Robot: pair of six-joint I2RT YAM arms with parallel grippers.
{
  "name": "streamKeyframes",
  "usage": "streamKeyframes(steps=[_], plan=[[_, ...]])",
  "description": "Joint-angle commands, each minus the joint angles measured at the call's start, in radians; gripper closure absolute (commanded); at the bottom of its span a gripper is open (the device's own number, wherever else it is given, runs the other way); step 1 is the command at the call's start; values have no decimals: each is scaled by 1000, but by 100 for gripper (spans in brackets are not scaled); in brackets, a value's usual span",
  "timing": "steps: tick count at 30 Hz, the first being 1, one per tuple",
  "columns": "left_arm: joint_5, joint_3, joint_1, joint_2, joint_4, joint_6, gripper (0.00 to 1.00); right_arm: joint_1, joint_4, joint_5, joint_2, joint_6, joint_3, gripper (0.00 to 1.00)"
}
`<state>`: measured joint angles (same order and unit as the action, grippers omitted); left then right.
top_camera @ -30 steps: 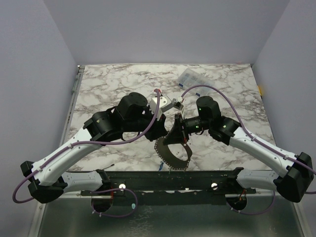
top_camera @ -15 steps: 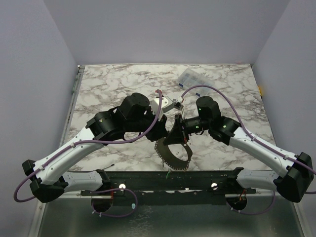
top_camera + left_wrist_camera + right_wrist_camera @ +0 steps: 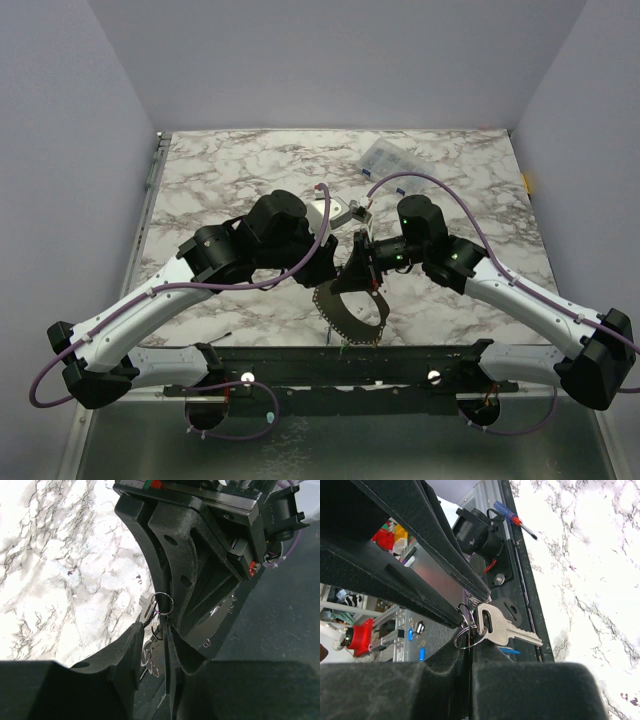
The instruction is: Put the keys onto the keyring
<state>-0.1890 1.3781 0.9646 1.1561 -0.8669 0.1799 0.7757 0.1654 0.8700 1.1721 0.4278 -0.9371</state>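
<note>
marbled white-grey table boxed by pale lilac walls, clear plastic box upper right, centre frame right gripper clenched on keyring carrying a silver key, left gripper slightly parted at it

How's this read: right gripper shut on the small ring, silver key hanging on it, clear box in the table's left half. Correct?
One slip: the clear box lies in the right half of the table, per the top external view. The rest stands: right gripper shut on the small ring, silver key hanging on it.
</note>
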Motion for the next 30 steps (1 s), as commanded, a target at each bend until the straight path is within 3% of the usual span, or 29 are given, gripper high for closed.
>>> streamKeyframes(steps=[1,6,13,19,27,30], plan=[[11,19,6,2,-28,9,73,6,-36,0,-25,15,-9,99],[-20,-14,6,2,11,9,73,6,-37,4,-20,19,-11,99],[-21,-19,6,13,46,16,83,6,-32,5,-26,19,-9,99],[-41,-14,6,34,59,18,100,7,-32,-4,-29,21,-4,99],[-26,13,6,13,64,12,100,6,-21,-68,-32,26,-7,98],[-13,15,6,0,68,12,100,6,-19,-103,-34,29,-10,88]])
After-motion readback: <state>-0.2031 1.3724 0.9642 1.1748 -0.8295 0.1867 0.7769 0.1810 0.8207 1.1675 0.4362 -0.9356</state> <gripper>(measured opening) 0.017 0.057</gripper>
